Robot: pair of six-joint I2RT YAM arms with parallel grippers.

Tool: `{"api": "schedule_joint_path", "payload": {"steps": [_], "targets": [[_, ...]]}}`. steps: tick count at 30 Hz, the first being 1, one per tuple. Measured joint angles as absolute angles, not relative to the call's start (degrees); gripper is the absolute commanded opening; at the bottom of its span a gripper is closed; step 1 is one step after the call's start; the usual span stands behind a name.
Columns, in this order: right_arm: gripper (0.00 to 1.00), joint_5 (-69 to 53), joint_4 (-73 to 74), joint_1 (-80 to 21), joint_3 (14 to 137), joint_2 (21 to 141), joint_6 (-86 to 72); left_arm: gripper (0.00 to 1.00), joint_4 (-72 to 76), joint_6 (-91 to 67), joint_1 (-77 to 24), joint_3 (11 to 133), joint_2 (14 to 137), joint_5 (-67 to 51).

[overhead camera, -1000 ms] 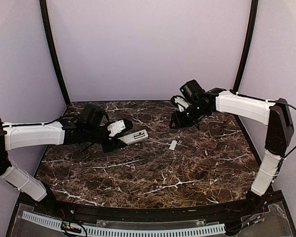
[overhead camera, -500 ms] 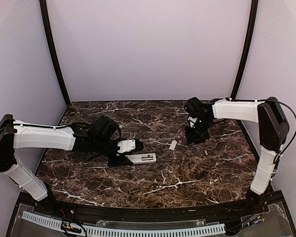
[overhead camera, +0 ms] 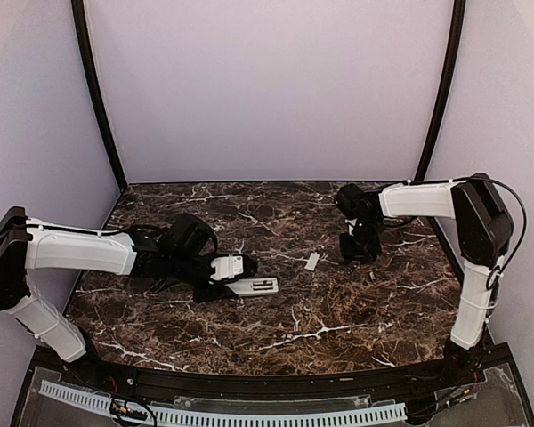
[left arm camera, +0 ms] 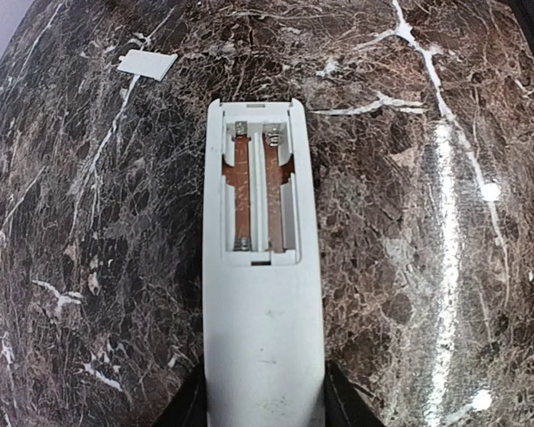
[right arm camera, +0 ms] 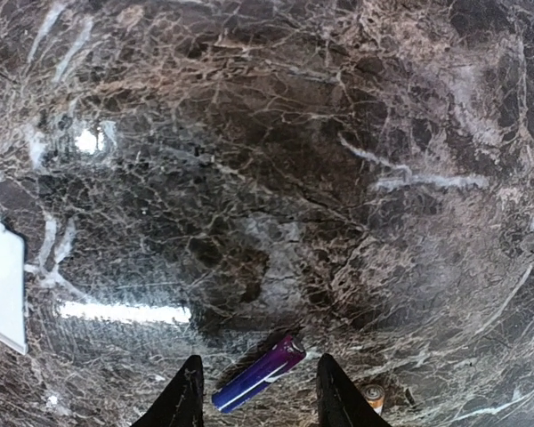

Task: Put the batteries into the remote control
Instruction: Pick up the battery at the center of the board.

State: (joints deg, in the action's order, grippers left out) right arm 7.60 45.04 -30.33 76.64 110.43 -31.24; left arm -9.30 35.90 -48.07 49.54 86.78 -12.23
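White remote control [left arm camera: 263, 302] face-down, battery bay [left arm camera: 260, 191] uncovered, copper strips showing, left gripper [left arm camera: 263, 405] clamped on its near end, right gripper [right arm camera: 254, 391] spread, empty-handed, over purple battery [right arm camera: 260, 372], marble table [left arm camera: 427, 267] wide around both

The right fingers [right arm camera: 185, 400] stand wide apart. A purple battery [right arm camera: 260, 372] lies slantwise in the gap, touching neither tip. A second battery [right arm camera: 371, 393] sits just outside one finger, on the side away from the white battery cover [right arm camera: 4, 286], which lies well apart. Ahead of these fingers the bench [right arm camera: 276, 178] offers open passage. The remote control [left arm camera: 262, 294] fills the space between the left fingers [left arm camera: 189, 407] and runs straight ahead of them, with free bench along both its flanks.
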Motion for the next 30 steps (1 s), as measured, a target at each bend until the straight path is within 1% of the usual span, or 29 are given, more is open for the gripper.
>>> {"api": "schedule_joint_path", "payload": {"steps": [5,10,14,18,23,24,30], "targets": [[0.39,7.55,43.99,-30.3,75.75,111.87,-31.81,0.0,-5.82,37.95,-48.53,46.85,86.15,-8.69],[0.32,7.05,42.65,-30.26,75.46,111.87,-32.03,0.0,-0.6,41.76,-50.37,41.69,83.59,-4.51],[0.22,6.52,41.93,-30.24,75.35,111.87,-31.94,0.0,2.52,44.45,-51.07,39.31,81.65,-2.52],[0.15,6.31,41.58,-30.2,75.29,111.87,-31.97,0.0,4.71,46.24,-51.2,38.94,80.84,-1.26],[0.01,6.26,41.52,-29.98,75.09,111.81,-31.9,0.0,5.82,47.37,-51.37,38.94,80.73,0.34],[0.0,6.15,41.5,-29.95,75.09,111.74,-31.81,0.0,5.91,47.48,-51.4,38.94,80.73,0.58],[0.0,6.02,41.47,-29.95,75.07,111.61,-30.85,0.0,6.0,47.92,-51.46,38.89,80.71,1.23]]}}
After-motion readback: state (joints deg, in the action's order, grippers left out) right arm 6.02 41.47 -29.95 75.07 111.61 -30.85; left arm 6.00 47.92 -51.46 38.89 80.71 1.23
